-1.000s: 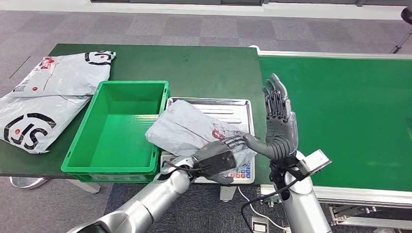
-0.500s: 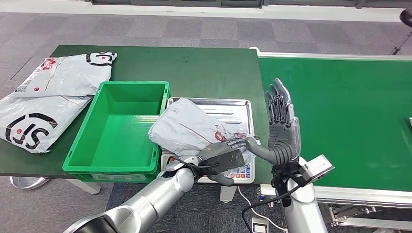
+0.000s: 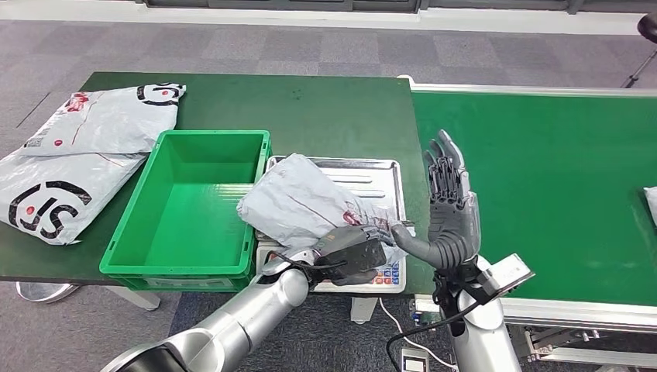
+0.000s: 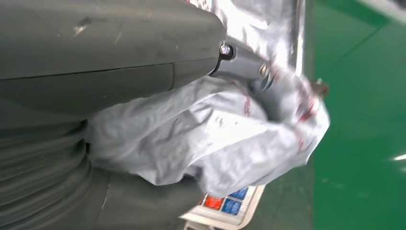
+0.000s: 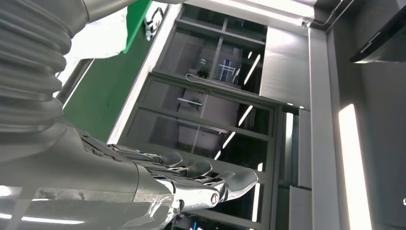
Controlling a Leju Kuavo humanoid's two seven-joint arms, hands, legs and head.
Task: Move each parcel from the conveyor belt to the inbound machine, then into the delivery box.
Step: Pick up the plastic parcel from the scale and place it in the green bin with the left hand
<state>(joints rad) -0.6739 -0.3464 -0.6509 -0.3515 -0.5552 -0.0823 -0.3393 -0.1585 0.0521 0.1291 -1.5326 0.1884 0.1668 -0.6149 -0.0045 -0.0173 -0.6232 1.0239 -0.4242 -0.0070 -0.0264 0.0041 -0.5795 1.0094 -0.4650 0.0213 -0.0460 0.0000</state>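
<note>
The left hand (image 3: 355, 253) grips the near corner of the crumpled grey plastic mailer parcel (image 3: 310, 203), which lies across the flat steel weighing tray of the inbound machine (image 3: 385, 172) with its far end overhanging the rim of the open green plastic delivery box (image 3: 188, 203) just beside it; the left wrist view shows the film bunched inside the fingers above the machine's coloured keypad (image 4: 225, 201). The step in hand looks like the transfer from machine to box, and to do it well the hand should lift the gripped corner enough that the slack bag clears the box wall, then carry it leftward and let go only once most of the bag hangs over the box floor, since a limp bag dragged low could catch on the rim or fold over it. The right hand (image 3: 448, 203) stands upright and open, fingers spread, holding nothing, at the seam between tray and green conveyor belt (image 3: 542, 186), just beside the parcel's end, so it does not block a leftward path. The box interior is bare and offers ample room. Two more grey printed mailer bags (image 3: 77, 155) lie on the dark green table (image 3: 325, 116) left of the box, overlapping, and another pale parcel (image 3: 650, 203) shows at the belt's right edge
</note>
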